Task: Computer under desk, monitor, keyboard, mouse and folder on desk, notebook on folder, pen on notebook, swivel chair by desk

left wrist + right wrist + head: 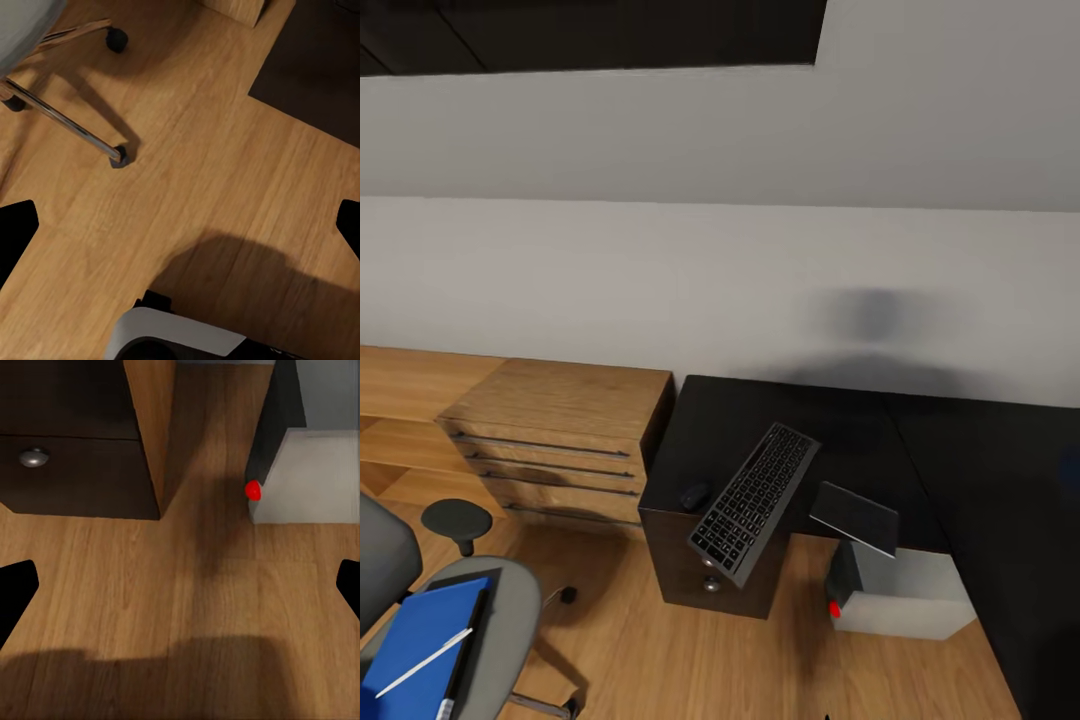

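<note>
At the desk's front-left corner the keyboard lies slantwise, its near end hanging past the front edge, the mouse just beside it. The notebook overhangs that edge above the computer. The folder, pen on top, sits on the chair to my left, so I judge the left arm nearer. Both grippers look spread wide over bare floor, holding nothing.

Keyboard angled, overhanging desk edge beside mouse; folder, pen on swivel chair.
</note>
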Tool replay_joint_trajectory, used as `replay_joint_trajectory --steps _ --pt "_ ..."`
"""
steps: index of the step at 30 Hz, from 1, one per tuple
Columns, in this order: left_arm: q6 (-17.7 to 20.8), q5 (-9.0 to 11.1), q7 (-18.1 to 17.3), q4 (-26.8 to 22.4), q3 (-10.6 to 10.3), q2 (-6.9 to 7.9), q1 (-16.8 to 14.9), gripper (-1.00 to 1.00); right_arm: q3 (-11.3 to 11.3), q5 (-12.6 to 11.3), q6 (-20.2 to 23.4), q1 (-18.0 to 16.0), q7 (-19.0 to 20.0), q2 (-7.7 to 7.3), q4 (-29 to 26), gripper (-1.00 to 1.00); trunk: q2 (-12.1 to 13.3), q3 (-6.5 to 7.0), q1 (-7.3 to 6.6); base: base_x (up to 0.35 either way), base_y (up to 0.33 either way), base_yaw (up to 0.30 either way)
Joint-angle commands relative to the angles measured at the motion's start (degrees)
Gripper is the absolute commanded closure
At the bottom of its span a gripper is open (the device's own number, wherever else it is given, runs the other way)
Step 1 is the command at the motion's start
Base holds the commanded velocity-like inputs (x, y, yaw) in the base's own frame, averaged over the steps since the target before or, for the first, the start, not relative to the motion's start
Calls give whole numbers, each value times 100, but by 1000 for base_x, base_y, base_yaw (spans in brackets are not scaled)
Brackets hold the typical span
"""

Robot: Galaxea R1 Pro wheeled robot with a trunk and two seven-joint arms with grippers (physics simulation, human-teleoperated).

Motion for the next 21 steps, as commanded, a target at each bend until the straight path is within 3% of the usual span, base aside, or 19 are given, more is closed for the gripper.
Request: replay_joint_trajectory --steps 1,9,21 --pt "-12 56 -51 3 12 1 -3 -100 42 -60 -15 -4 19 -1 2 -100 -8 -8 2 0 0 -54" --pt "-5 53 -51 11 11 -1 -3 -100 53 -39 15 -4 18 147 6 -100 -8 -8 2 0 0 -7" --pt "-5 53 -51 9 11 1 -3 -100 49 -26 27 -4 27 156 11 -100 -8 -8 2 0 0 0"
